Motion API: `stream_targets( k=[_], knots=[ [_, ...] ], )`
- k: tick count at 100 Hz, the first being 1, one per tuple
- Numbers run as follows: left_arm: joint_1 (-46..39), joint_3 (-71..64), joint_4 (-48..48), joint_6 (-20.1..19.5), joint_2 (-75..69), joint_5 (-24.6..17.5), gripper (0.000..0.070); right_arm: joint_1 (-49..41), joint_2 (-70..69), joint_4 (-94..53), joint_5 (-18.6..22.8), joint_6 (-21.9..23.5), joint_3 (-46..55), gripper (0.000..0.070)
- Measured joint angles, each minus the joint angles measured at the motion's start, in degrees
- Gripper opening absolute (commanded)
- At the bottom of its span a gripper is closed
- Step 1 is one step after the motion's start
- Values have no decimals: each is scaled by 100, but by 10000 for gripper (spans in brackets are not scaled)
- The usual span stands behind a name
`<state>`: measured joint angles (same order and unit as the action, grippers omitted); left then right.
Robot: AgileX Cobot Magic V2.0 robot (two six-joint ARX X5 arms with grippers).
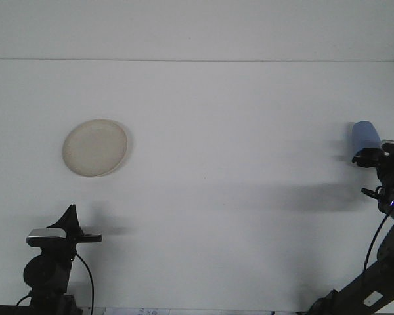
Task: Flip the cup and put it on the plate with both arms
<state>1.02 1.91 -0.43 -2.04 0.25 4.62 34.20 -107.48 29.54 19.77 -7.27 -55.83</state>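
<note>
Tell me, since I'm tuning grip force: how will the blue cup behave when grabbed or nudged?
The blue cup looks small and plain, so probably light. It lies on its side, apparently mouth toward the right claw, so a sideways nudge could roll it. Its rounded wall would likely roll once pushed.

Plate (95,147) lies left, cup (366,136) far right.

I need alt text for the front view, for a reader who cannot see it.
A blue cup lies on its side at the right edge of a white table, with the right tool reaching it from below. A cream plate lies far to the left, and the left tool rests low near it.
</note>
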Motion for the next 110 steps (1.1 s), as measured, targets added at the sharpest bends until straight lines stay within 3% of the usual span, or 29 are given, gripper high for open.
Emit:
stream_targets(
  k=[7, 16, 38, 56, 85, 110],
  knots=[
    [0, 0, 0, 0, 0, 0, 15, 0, -168, 0, 98, 0, -179, 428],
    [0, 0, 0, 0, 0, 0, 15, 0, -367, 52, 142, 0, -387, 339],
    [0, 0, 0, 0, 0, 0, 15, -2, -533, 402, 317, -2, -490, 0],
    [0, 0, 0, 0, 0, 0, 15, 0, -529, 387, 610, 85, -492, 0],
    [0, 0, 0, 0, 0, 0, 15, -101, 793, -997, 654, 911, -487, 0],
    [0, 0, 0, 0, 0, 0, 15, -981, 2752, -3292, -149, 1641, -507, 0]
  ],
)
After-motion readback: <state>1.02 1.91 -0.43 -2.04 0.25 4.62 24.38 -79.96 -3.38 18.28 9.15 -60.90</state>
